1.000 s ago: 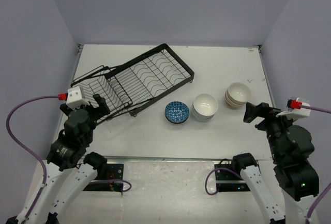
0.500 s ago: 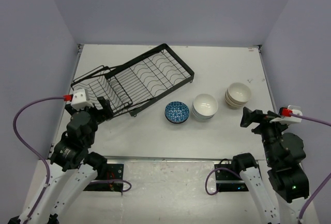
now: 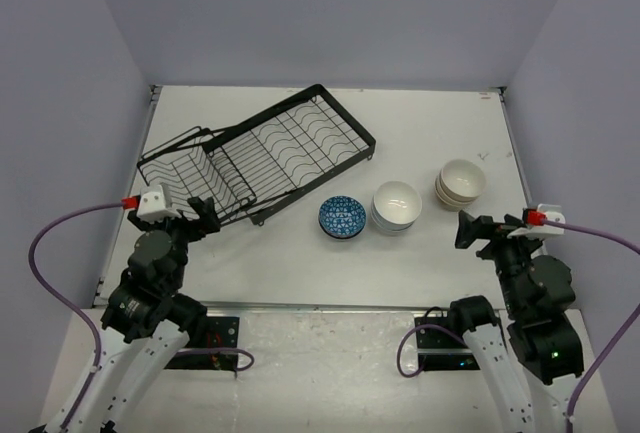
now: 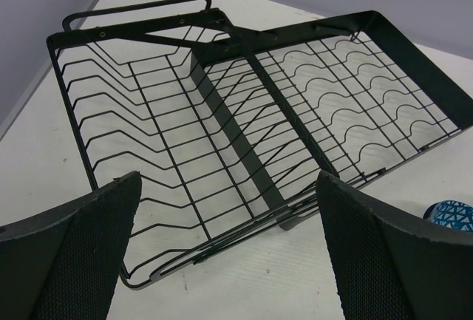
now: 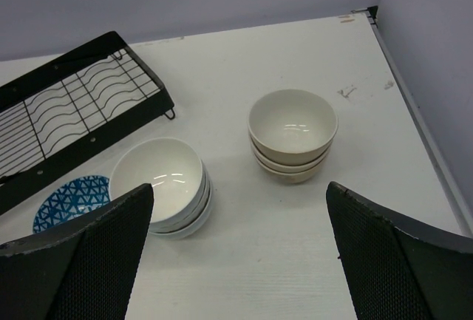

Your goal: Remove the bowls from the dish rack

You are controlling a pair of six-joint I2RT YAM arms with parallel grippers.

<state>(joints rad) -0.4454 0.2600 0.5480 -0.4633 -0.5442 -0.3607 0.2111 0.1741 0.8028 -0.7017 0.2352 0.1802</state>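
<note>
The black wire dish rack (image 3: 260,158) lies slanted at the back left, and no bowl shows in it (image 4: 244,128). Three groups of bowls stand on the table to its right: a blue-patterned bowl (image 3: 341,217), a white stack (image 3: 396,206) and a beige stack (image 3: 460,183). My left gripper (image 3: 200,215) hovers open just in front of the rack's near corner, nothing between its fingers (image 4: 228,181). Low at the right, my right gripper (image 3: 478,230) is open and empty (image 5: 240,191), near side of the white stack (image 5: 162,183) and the beige stack (image 5: 292,131).
Purple walls close the table on the left, back and right. The table's right edge (image 5: 429,150) runs close to the beige stack. The blue bowl (image 5: 70,198) sits just off the rack's right end (image 5: 74,113).
Both arms have come down slightly. The left gripper stayed near the rack's corner, the right gripper moved left and nearer. Bowls and rack have not moved.
</note>
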